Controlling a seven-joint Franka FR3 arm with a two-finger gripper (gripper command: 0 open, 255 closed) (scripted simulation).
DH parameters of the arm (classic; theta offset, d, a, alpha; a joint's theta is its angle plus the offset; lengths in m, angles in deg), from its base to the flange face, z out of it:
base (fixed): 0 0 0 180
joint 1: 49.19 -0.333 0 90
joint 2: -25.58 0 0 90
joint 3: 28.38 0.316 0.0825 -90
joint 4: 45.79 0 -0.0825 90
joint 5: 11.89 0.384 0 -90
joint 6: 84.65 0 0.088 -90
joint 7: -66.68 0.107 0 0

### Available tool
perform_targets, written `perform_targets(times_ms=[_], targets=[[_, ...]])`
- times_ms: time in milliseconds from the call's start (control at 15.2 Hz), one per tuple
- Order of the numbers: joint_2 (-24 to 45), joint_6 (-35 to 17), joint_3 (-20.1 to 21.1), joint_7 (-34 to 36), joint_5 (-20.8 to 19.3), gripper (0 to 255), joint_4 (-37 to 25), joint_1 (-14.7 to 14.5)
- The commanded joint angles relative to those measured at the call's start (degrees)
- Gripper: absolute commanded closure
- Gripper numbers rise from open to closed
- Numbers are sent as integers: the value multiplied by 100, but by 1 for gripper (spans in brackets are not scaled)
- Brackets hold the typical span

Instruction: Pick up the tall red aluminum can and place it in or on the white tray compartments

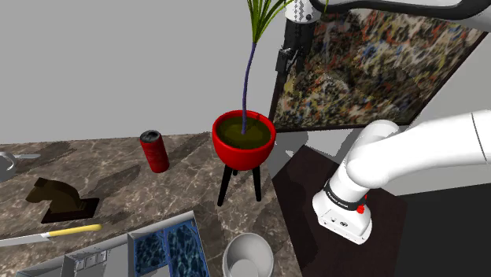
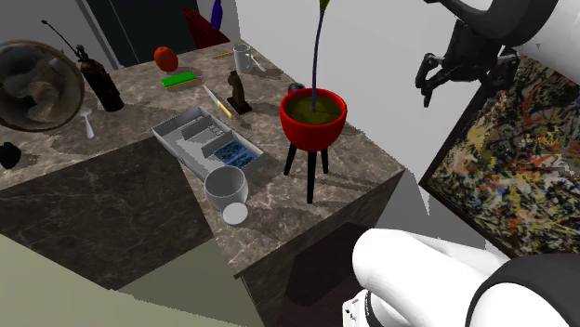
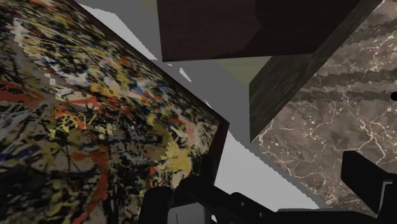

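Gripper point(image 2: 467, 79) hangs beyond the counter point(image 2: 270, 200) edge, well apart from red can point(image 1: 154, 151).

A home: marble-look counter point(image 1: 118, 169), red plant pot point(image 1: 244, 142), splatter painting point(image 1: 370, 71), horse figurine point(image 1: 57, 197).

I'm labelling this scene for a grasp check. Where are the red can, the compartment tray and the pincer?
red can point(image 1: 155, 153), shoulder view, middle of its side.
compartment tray point(image 2: 176, 150), second exterior view, on its near rim.
pincer point(image 2: 465, 85), second exterior view, midway between its open fingertips.
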Motion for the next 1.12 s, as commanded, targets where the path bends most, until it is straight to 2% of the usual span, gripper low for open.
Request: perform_targets(times_ms=[0, 594, 1056], targets=[[0, 0, 0, 0, 0, 0, 0, 0], [1199, -888, 711, 809, 541, 0, -259, -304], [2346, -1482, 1241, 1413, 718, 0, -813, -478]])
